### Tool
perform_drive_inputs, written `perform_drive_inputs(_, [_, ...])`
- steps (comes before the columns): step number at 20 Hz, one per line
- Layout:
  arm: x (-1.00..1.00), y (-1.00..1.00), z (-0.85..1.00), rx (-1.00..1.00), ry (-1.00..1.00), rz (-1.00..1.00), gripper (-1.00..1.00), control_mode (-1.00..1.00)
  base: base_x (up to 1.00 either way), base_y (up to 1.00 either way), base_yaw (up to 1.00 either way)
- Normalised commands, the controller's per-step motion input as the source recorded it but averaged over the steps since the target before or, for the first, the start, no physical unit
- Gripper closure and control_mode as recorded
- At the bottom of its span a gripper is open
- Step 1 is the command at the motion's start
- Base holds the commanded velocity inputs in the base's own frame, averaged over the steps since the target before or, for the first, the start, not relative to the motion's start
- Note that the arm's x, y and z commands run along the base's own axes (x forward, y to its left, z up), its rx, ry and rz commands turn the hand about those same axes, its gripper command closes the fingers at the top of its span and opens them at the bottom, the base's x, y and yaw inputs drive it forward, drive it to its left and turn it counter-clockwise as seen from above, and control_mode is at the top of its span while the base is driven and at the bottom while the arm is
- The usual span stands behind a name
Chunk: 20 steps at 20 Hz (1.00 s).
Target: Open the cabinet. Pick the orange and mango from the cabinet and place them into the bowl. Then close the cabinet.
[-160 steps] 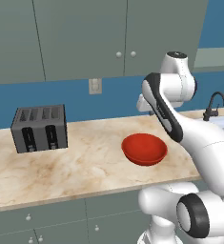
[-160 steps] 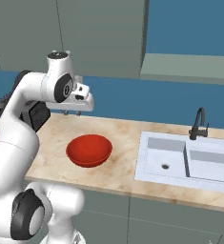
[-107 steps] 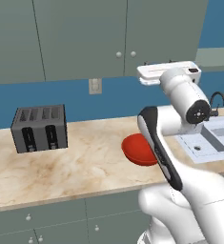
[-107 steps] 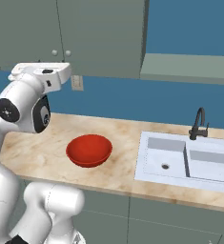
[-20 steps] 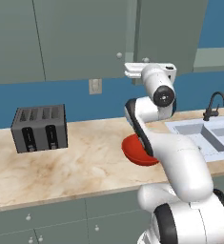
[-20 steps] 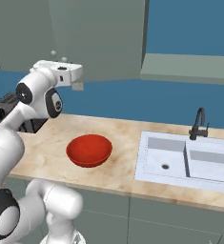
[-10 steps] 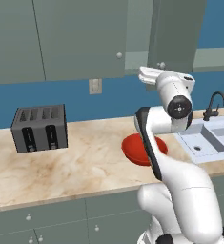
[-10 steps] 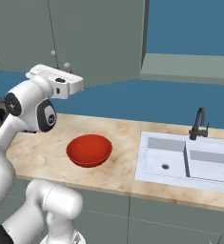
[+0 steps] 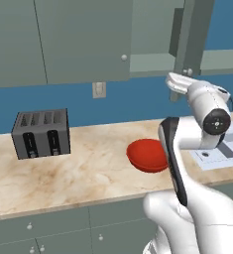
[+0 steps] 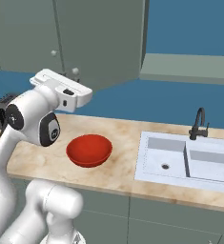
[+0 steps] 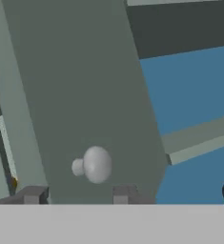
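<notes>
Currently opening cabinet's right door (image 9: 192,34), upper right of frame, partly swung. Gripper (image 11: 77,195) at its knob (image 11: 94,164); fingers apart, straddling it, grip unclear. Next: keep pulling wider. Bowl (image 9: 146,155) on surface.

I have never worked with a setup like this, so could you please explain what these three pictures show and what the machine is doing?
This is a rendered kitchen with a white robot arm on a driving base. Two pictures come from cameras on the base, behind the arm to its left and right. The third comes from a camera on the hand, looking along the gripper.

On the counter sit a toaster and a red bowl, with a sink further along. Above hangs the cabinet; its right door is swung partly open.

In the hand view the door's round knob sits just above the jaws, which stand apart on either side below it and hold nothing.
</notes>
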Motion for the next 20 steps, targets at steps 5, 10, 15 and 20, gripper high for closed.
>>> perform_drive_inputs(5, [-0.49, -1.0, 0.41, 0.12, -0.03, 0.0, 1.0, -1.0, 0.0, 0.0, 0.0])
perform_drive_inputs(10, [-0.16, -0.48, 0.1, 0.05, 0.0, 0.0, -1.0, -1.0, 0.0, 0.0, 0.0])
perform_drive_inputs(15, [-0.69, 0.01, -0.01, 0.0, -0.03, -0.01, -1.0, -1.0, 0.0, 0.0, 0.0])
perform_drive_inputs(20, [-0.87, 0.21, 0.0, 0.0, -0.03, -0.08, -1.0, -1.0, 0.0, 0.0, 0.0])
